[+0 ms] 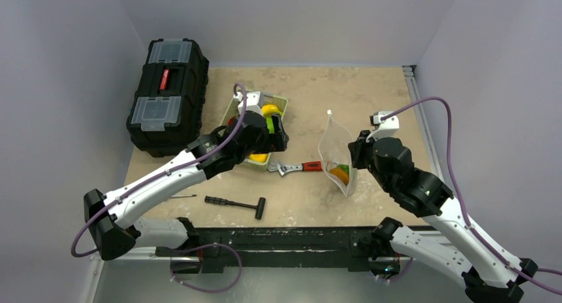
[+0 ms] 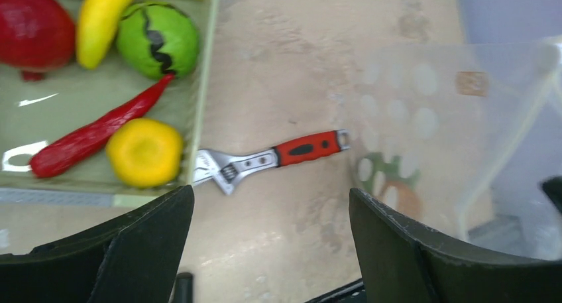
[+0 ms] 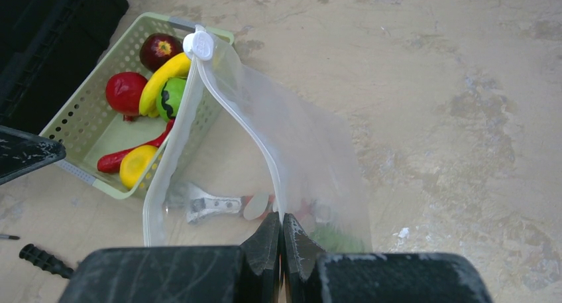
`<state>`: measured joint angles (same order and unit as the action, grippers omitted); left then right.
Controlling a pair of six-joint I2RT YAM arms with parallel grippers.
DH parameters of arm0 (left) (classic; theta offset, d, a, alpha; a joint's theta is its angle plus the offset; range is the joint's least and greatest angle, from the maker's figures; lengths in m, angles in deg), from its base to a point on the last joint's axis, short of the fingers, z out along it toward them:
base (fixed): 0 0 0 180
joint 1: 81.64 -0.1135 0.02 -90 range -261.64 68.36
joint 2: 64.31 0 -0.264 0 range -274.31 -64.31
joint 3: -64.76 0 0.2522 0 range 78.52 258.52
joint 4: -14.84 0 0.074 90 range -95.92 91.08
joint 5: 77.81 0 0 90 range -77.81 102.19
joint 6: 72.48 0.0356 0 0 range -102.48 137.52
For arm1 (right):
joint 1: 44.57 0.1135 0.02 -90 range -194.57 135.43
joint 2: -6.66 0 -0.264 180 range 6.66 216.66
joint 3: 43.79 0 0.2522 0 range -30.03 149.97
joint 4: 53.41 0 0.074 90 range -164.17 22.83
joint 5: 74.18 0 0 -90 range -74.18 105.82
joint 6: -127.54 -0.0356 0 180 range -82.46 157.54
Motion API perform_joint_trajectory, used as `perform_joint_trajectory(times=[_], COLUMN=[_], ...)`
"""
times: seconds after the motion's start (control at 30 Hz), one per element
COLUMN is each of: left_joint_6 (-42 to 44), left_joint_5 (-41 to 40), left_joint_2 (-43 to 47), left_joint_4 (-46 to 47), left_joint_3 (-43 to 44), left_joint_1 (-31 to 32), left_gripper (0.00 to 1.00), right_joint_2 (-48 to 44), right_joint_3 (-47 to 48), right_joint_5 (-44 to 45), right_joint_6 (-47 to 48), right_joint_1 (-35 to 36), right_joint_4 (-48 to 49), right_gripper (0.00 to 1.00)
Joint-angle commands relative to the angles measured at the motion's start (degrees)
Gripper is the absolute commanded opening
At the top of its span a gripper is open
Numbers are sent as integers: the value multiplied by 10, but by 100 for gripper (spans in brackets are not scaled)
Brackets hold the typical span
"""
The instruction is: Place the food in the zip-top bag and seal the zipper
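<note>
The right tool is clenched on one lip of the zip-top bag, pinching it at the zipper strip. That grip stands the bag up on the table, right of centre, with its mouth pulled open and its white slider tab at the far end. Holding it so seems meant to give the other arm an opening to drop into. Something orange and green shows low in the bag from above, probably food already inside, though the wrist views leave this unclear.

The left tool is released, its fingers wide apart with nothing between them. It hangs over the right side of the pale green basket, left of the bag. The rest of the food lies in that basket:
- a banana
- a green round fruit
- a red chili pepper
- a yellow round piece
- a red round fruit
- a dark red apple at the far end

Between basket and bag lies an adjustable wrench with a red handle, directly under the way from one to the other. Lying flat, it is unlikely to hinder a carried piece. A black hammer lies on the table nearer the arms. A black toolbox stands at the far left, well apart.
</note>
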<state>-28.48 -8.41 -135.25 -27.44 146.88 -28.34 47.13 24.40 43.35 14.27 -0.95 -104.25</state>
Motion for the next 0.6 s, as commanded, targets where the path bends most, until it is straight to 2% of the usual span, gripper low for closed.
perform_joint_trajectory(times=[0.0, 0.2, 0.57], left_joint_6=[4, 37, 82], left_joint_5=[-46, -41, 15], left_joint_2=[-14, -105, -239], left_joint_4=[-125, -183, -160], left_joint_3=[3, 28, 74], left_joint_1=[-37, -94, -151], left_gripper=[86, 85, 83], right_joint_2=[-2, 4, -1], right_joint_3=[21, 19, 17], right_joint_5=[16, 13, 10], right_joint_6=[5, 5, 6], right_joint_1=[3, 3, 3], right_joint_4=[7, 13, 8], right_gripper=[0, 0, 0])
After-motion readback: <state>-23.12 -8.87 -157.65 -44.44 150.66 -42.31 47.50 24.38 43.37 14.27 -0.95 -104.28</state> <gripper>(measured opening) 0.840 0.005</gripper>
